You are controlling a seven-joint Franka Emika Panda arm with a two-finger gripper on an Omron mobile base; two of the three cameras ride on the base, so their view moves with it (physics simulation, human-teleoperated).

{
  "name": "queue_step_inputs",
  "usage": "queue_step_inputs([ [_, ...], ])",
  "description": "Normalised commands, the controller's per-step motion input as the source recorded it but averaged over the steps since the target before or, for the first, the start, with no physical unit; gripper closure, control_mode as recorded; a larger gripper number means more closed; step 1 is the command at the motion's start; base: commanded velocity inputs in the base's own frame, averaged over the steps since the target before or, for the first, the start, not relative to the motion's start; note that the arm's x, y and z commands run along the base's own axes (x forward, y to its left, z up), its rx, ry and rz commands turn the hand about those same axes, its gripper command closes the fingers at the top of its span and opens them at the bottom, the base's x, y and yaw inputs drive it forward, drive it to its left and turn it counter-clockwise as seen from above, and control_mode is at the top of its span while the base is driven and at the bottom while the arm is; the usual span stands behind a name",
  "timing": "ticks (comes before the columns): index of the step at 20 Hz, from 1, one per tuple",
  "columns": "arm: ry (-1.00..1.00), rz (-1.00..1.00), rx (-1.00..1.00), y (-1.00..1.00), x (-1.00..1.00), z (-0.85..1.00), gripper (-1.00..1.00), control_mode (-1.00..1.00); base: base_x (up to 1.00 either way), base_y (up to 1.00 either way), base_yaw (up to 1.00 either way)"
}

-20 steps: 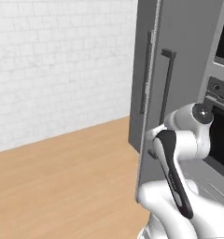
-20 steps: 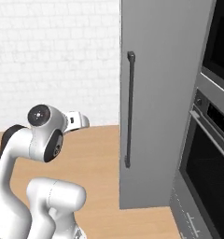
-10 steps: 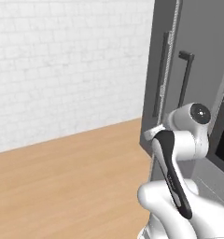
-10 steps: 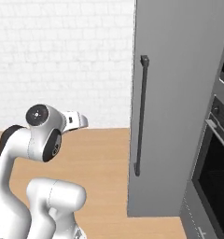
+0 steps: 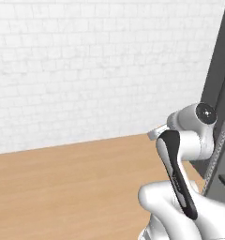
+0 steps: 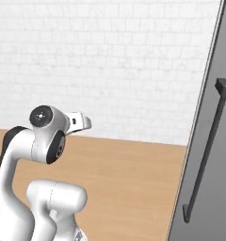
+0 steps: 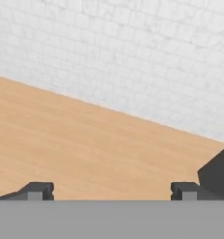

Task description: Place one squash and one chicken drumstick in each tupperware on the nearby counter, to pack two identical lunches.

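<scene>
The squash, the chicken drumstick, the tupperware and the counter are out of view. In the hand view my gripper (image 7: 111, 191) is open: its two dark fingertips (image 7: 39, 190) stand far apart with nothing between them, pointing at a light wooden floor and a white brick wall. My white arm (image 5: 184, 159) is folded up close to the base, and its elbow (image 6: 46, 134) is raised.
A tall dark grey cabinet front with a long vertical handle (image 6: 206, 150) stands at the right, its edge (image 5: 222, 93) close beside the arm. A white brick wall (image 5: 86, 70) runs across the back. Light wooden floor (image 5: 63, 187) spreads out ahead. A dark corner (image 7: 219, 175) shows low right.
The whole picture has shifted: the grey cabinet and oven have slid off to the right in both base views, so the camera has moved. The arm keeps its pose and the gripper stays open.
</scene>
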Motion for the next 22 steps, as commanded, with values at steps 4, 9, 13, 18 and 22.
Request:
queue_step_inputs([
  [4, 0.00, 0.00, 0.00, 0.00, 0.00, 0.00, -1.00, 1.00, 1.00, 0.71, 0.05],
  [9, 0.00, 0.00, 0.00, 0.00, 0.00, 0.00, -1.00, 1.00, 1.00, 0.46, -0.26],
  [13, 0.00, 0.00, 0.00, 0.00, 0.00, 0.00, -1.00, 1.00, 1.00, 0.13, -0.46],
  [18, 0.00, 0.00, 0.00, 0.00, 0.00, 0.00, -1.00, 1.00, 0.99, 0.00, -0.54],
  [22, 0.00, 0.00, 0.00, 0.00, 0.00, 0.00, -1.00, 1.00, 0.86, -0.06, -0.54],
])
